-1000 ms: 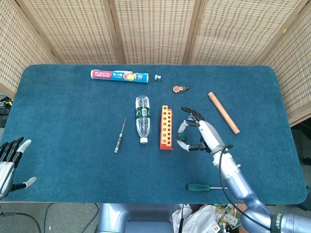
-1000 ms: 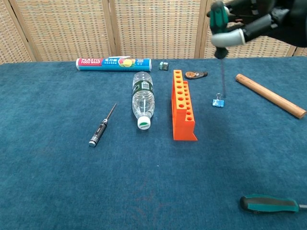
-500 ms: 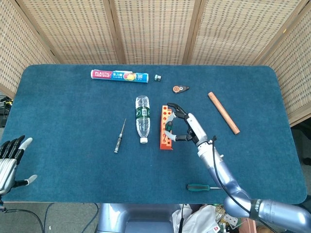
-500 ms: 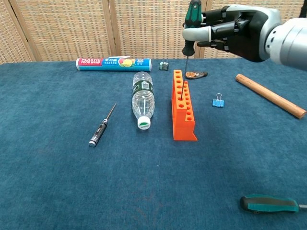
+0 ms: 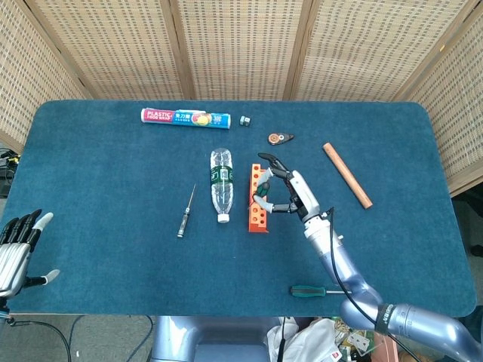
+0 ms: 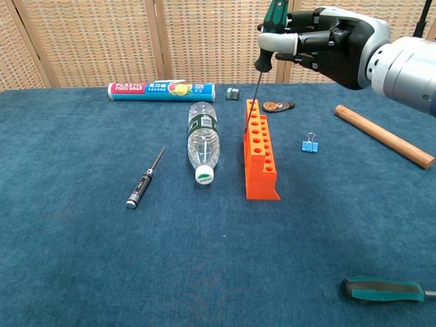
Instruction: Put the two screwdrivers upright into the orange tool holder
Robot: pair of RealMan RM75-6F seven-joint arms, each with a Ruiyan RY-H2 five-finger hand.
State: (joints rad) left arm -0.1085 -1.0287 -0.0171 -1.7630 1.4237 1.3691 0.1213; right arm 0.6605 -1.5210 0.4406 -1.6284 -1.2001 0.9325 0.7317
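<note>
The orange tool holder (image 6: 261,155) (image 5: 258,199) lies mid-table with its row of holes facing up. My right hand (image 6: 336,42) (image 5: 288,191) hovers over it and grips a green-handled screwdriver (image 6: 274,19) nearly upright. The thin shaft slants down to the holder's left edge; I cannot tell whether the tip is inside a hole. A black slim screwdriver (image 6: 144,181) (image 5: 186,212) lies flat left of the bottle. Another green-handled screwdriver (image 6: 383,290) (image 5: 311,290) lies flat near the front edge. My left hand (image 5: 18,246) hangs off the table's front left corner, fingers apart, holding nothing.
A clear bottle (image 6: 203,143) lies just left of the holder. A blue binder clip (image 6: 310,145) and a wooden rod (image 6: 382,135) lie to its right. A plastic wrap box (image 6: 161,90), a small metal piece (image 6: 233,93) and a small orange-black tool (image 6: 277,106) sit toward the back.
My right hand carried the green-handled screwdriver left from above the binder clip to over the holder, then shifted its tip toward the holder's left edge. The left hand sank slightly.
</note>
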